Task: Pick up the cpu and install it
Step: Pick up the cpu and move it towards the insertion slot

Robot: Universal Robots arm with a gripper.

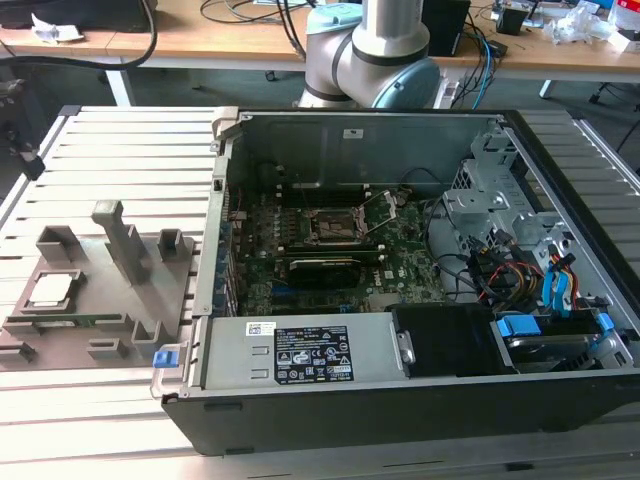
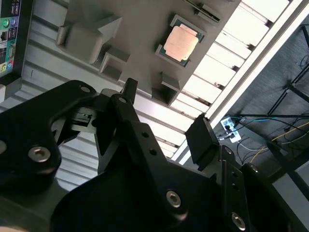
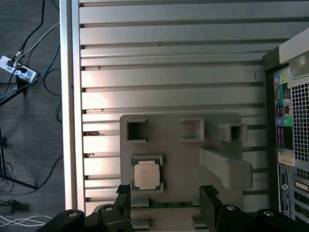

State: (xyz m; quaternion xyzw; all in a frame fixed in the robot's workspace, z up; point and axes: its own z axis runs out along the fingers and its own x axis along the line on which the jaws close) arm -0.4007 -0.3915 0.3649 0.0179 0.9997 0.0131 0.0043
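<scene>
First wrist view: the gripper [image 3: 166, 194] is held open and empty above the grey tray [image 3: 183, 164]; the cpu [image 3: 146, 174] is seated in a slot near the tray's edge away from the computer case [image 3: 291, 145]

Exterior view overlooks the table [image 1: 120, 150] from above; both wrist views share the tray [image 3: 174, 150].
</scene>
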